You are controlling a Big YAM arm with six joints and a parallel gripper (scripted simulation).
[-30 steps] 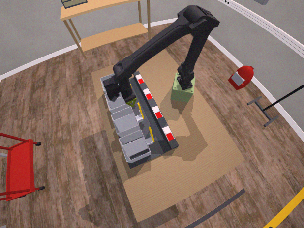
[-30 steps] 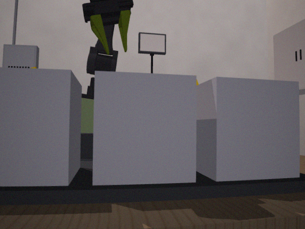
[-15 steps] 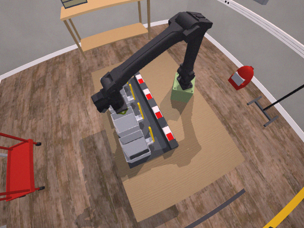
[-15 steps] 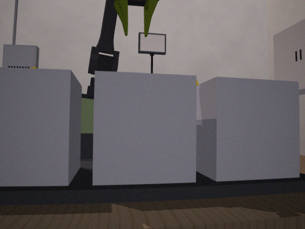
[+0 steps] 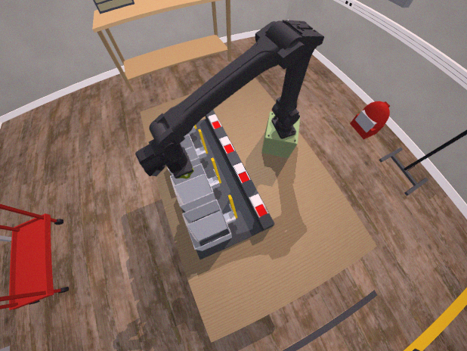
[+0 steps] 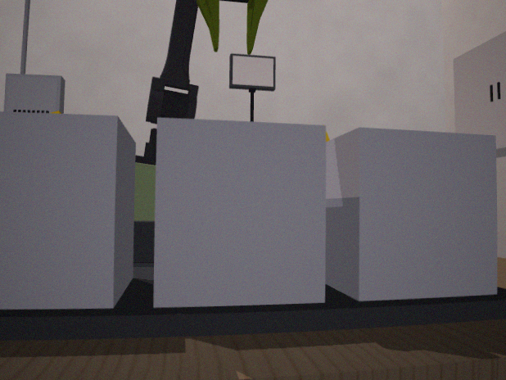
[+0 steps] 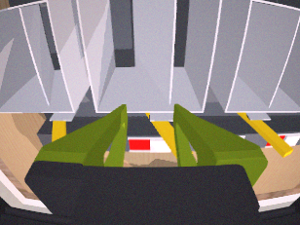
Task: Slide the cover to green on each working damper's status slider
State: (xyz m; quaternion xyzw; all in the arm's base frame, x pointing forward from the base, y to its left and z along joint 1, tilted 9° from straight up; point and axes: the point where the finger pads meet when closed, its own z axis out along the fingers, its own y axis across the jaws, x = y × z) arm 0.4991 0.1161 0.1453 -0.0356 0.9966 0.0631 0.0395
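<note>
One black arm reaches from one green base block (image 5: 279, 148) (image 6: 145, 192), and its single claw (image 5: 185, 174) (image 6: 232, 52) (image 7: 150, 111) hangs above the row of dampers. The claw has two green fingers, parted by a moderate gap with nothing between them; it is partly open.

Four gray dampers (image 5: 194, 191) (image 6: 241, 213) (image 7: 146, 93) stand in one row beneath the claw; the exterior and wrist views each show three, the middle one lying below the fingers. The one at the far end is mostly hidden by the arm from the top.

Four yellow levers (image 5: 215, 171) (image 7: 163, 132) sit on the dampers' side toward the base, one per damper; in the wrist view three show, one of them seen partly between the claw's fingers.

Four status sliders (image 5: 241, 172) (image 7: 146, 144) line one dark rail (image 5: 235, 160), between the claw and the base. All four show one red patch beside one white one; zero show green.
</note>
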